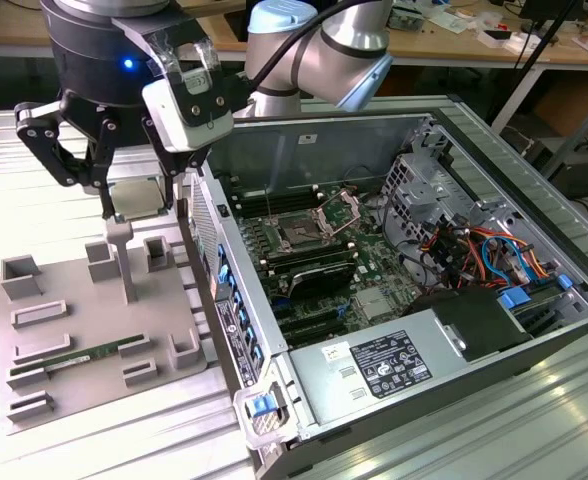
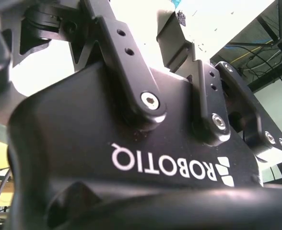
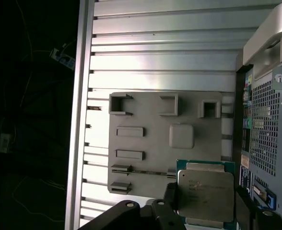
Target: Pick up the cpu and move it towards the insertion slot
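Between the fingers of the end effector (image 1: 140, 205) sits the cpu (image 1: 139, 195), pinched by its edges and held level in the air; in the first wrist view the cpu (image 3: 205, 191) shows its silver top. Just below it stands the post (image 1: 122, 255) of a grey fixture (image 1: 74, 300) on the slatted counter (image 1: 14, 190). The slot (image 1: 300, 233) lies well apart, inside the open case (image 1: 314, 140), toward the exterior view's right.

Grey case wall (image 1: 224, 300), centre-left of frame, stands between gripper (image 1: 141, 206) holding cpu (image 1: 142, 197) and insertion slot (image 1: 299, 233). Open air above slot; drive cage (image 1: 419, 185) crowds frame right. Fixture post (image 1: 124, 265) directly under gripper.
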### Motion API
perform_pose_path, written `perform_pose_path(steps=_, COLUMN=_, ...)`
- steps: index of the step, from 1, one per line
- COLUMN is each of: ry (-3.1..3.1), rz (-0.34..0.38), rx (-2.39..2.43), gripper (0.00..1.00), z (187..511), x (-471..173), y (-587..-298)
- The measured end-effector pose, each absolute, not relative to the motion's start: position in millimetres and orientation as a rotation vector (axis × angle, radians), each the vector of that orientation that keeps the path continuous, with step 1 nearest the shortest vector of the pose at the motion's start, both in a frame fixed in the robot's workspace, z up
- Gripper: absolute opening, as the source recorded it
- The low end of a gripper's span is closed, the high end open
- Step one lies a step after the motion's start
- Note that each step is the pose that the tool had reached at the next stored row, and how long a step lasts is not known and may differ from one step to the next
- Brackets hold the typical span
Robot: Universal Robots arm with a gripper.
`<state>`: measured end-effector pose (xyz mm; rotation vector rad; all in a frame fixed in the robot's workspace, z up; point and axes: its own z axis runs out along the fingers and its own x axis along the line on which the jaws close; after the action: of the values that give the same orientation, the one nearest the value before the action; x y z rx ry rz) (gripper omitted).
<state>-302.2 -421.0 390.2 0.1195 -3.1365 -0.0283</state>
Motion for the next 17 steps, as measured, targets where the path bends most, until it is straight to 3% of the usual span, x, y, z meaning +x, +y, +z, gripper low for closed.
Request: perform_pose_path(steps=17, ry=-3.136, rz=-0.028, rx=0.119, gripper=0.55, z=390.0, x=-283.4, y=-421.0)
